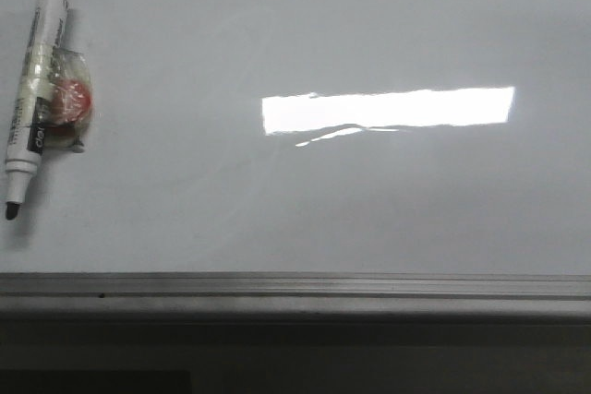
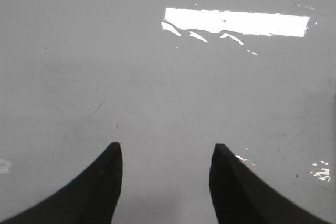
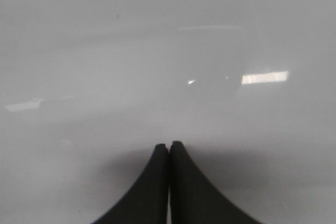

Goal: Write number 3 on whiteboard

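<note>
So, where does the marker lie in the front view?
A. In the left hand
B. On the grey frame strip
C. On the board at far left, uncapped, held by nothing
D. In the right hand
C: the marker lies on the board at far left with its tip bare; the left hand is open and empty, and the right hand is shut on nothing.

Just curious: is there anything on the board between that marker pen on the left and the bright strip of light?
Nothing. In the front view the whiteboard is bare between the marker and the light reflection; no writing shows there.
</note>
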